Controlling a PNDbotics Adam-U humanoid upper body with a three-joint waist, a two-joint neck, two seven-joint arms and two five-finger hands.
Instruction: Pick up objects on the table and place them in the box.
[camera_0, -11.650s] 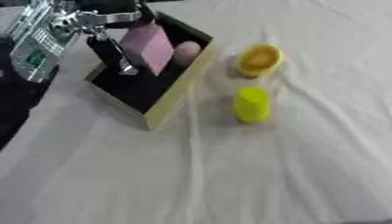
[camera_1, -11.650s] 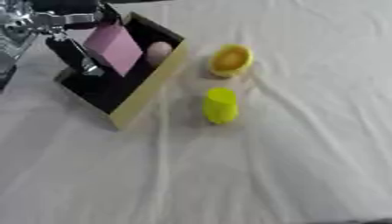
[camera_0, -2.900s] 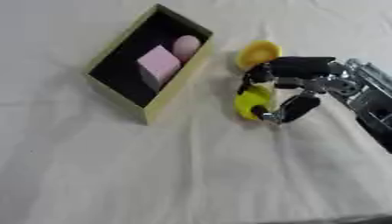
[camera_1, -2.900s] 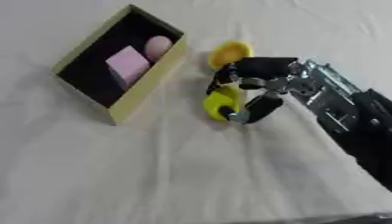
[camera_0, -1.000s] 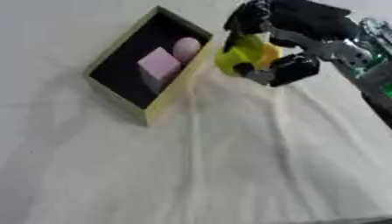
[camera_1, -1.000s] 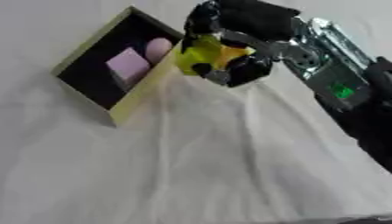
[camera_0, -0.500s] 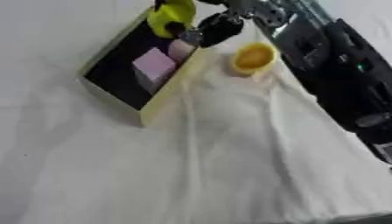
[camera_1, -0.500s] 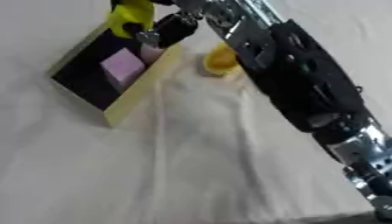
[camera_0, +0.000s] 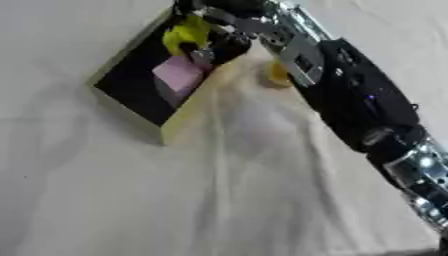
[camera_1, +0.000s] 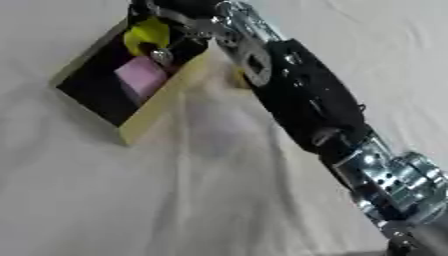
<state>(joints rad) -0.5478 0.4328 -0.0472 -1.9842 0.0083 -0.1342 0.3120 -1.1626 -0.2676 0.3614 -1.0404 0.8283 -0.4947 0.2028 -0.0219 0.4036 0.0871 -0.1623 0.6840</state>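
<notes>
One box (camera_0: 179, 131), yellow-walled and black inside, at ten o'clock on the desk (camera_0: 105, 200). Inside, one pink block (camera_0: 179, 75). Above the far end, one yellow cup (camera_0: 185, 36), clasped by the right hand (camera_0: 219, 42). One orange-yellow object (camera_0: 278, 75) just beside the box at three o'clock, half hidden. Wrinkled white cloth all over.

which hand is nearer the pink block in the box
Right. The right hand hangs over the box, curled round a yellow object just above the pink block. The left hand shows in neither view.
</notes>
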